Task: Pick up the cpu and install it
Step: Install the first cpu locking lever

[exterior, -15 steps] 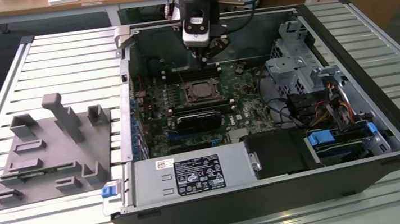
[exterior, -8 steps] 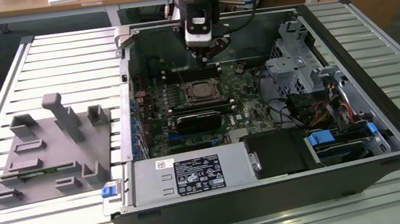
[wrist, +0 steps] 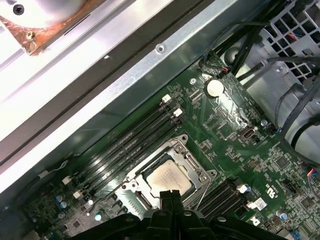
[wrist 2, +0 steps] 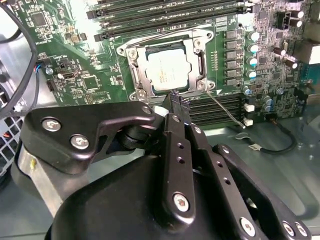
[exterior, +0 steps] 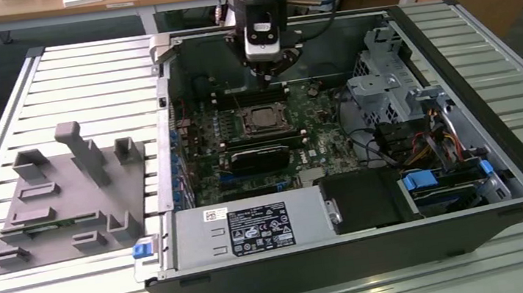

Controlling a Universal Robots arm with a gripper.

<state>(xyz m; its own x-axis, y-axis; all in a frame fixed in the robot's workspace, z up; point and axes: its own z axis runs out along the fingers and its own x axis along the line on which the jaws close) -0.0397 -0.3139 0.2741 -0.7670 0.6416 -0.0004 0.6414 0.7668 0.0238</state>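
Observation:
The cpu (exterior: 261, 119), a small square chip with a silvery top, lies flat in the motherboard socket inside the open computer case (exterior: 500, 163). In both wrist views the cpu (wrist 2: 167, 72) (wrist: 168, 178) sits within the socket's metal frame. My gripper (exterior: 267, 79) hangs just above the board, over the memory slots beside the socket and a little behind the chip. Its two black fingers (wrist 2: 172, 107) are pressed together with nothing between them, tips (wrist: 171, 196) close to the chip's edge but apart from it.
A grey plastic fixture (exterior: 65, 198) with upright posts lies on the slatted table at the exterior view's left. Inside the case are a black rectangular module (exterior: 258, 158), a power supply (exterior: 251, 229), a metal drive cage (exterior: 383, 88) and loose cables (exterior: 439, 145).

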